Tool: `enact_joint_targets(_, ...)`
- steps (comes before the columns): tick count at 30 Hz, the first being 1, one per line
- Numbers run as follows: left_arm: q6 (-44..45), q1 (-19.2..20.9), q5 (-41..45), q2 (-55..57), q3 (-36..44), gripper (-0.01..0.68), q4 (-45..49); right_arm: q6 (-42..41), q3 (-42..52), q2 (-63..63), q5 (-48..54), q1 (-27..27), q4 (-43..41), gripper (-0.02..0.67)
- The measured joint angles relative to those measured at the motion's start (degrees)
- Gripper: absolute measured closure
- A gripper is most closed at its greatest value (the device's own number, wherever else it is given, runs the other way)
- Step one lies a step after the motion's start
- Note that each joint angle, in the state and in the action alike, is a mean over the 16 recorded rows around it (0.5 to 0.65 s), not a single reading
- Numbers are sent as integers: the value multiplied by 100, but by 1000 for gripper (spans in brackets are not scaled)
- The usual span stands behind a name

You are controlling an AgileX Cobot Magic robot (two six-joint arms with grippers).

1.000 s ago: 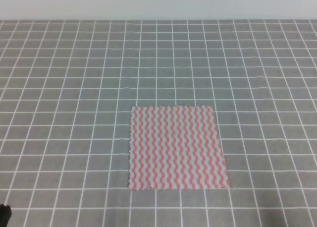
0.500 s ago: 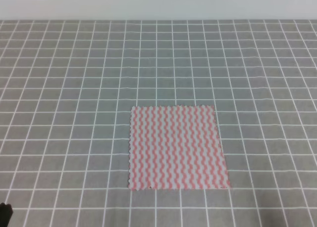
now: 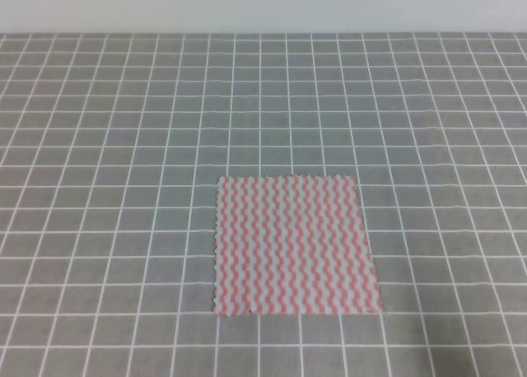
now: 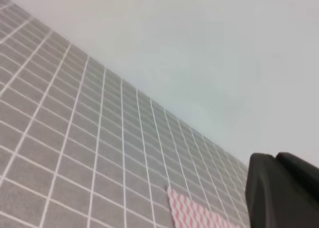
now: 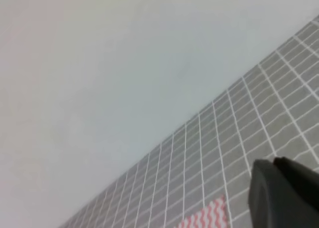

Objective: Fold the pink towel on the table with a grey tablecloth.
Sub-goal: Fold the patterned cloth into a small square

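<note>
The pink towel (image 3: 296, 245) lies flat and unfolded on the table with a grey tablecloth (image 3: 123, 146), a little below the middle of the exterior high view. No gripper shows in that view. In the left wrist view, a dark part of my left gripper (image 4: 283, 190) fills the lower right corner, with a corner of the towel (image 4: 197, 215) ahead of it at a distance. In the right wrist view, a dark part of my right gripper (image 5: 284, 194) sits at the lower right, and a towel corner (image 5: 207, 218) shows at the bottom edge. Neither view shows the jaws.
A plain pale wall (image 3: 263, 6) rises behind the table's far edge. Gridded grey cloth surrounds the towel on all sides, and no other objects are in view.
The dark tip at the bottom left corner of the exterior high view sank lower and has left the frame. The towel has not moved.
</note>
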Motion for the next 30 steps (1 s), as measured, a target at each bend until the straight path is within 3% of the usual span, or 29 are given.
enact_joint_targets(6, 67, 0, 247, 279, -298, 675, -220, -67, -355, 326, 247, 1, 68, 665)
enact_joint_targets(15, 649, -2, 1442, 1876, -1431, 674, 236, -173, -1261, 1850, 1196, 1, -664, 665)
enact_joint_targets(21, 1884, -9, 2043, 3320, -2062, 675, -197, -446, -1758, 3208, 1918, 3, -941, 665)
enact_joint_targets(30, 4497, -20, 2418, 4961, -2280, 674, -2340, -1221, -2289, 4866, 2338, 473, -328, 665)
